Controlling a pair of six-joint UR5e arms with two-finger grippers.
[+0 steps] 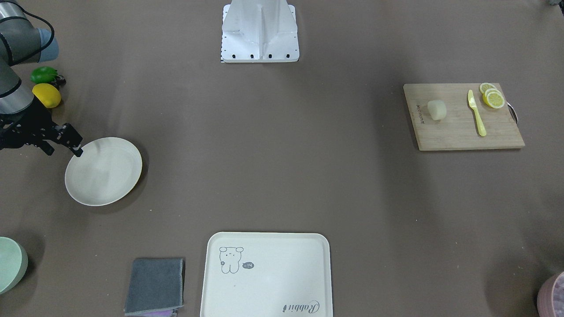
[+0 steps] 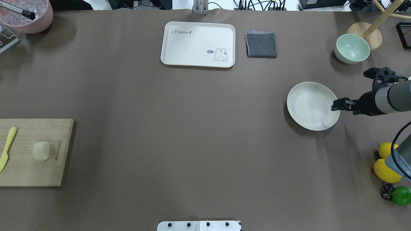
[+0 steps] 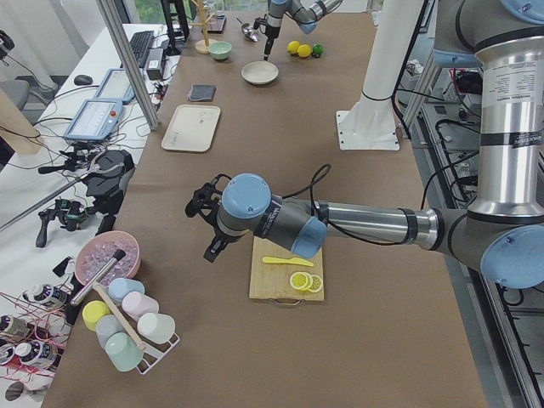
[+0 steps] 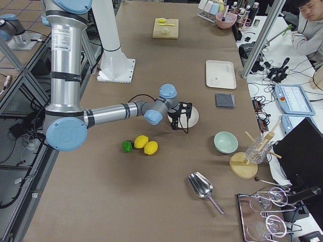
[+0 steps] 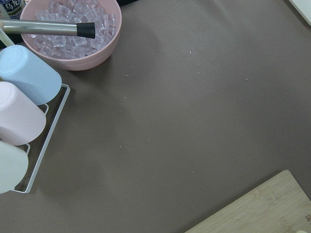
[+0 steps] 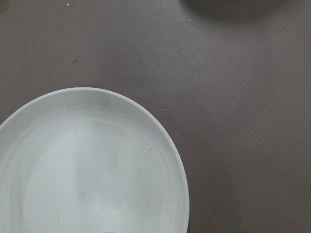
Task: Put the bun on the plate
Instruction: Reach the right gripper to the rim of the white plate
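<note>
The bun (image 1: 436, 109) (image 2: 41, 150) is a small pale lump lying on a wooden cutting board (image 1: 462, 132) (image 2: 29, 166), far from the plate. The round cream plate (image 1: 103, 171) (image 2: 313, 106) (image 6: 87, 165) holds nothing. My right gripper (image 1: 64, 152) (image 4: 180, 127) hangs open at the plate's rim on the robot's right side, with one fingertip (image 2: 335, 105) over the edge. My left gripper (image 3: 206, 229) shows only in the left side view, beyond the board's end, and it is open. Its wrist view shows a board corner (image 5: 257, 213).
A yellow knife (image 1: 476, 113) and lemon slices (image 1: 492, 97) share the board. A rabbit tray (image 2: 198, 44), a grey cloth (image 2: 261, 44) and a green bowl (image 2: 352, 48) line the far side. Lemons (image 2: 385, 170) and a lime (image 2: 401, 195) lie near the right arm. A pink ice bowl (image 2: 27, 14) stands far left.
</note>
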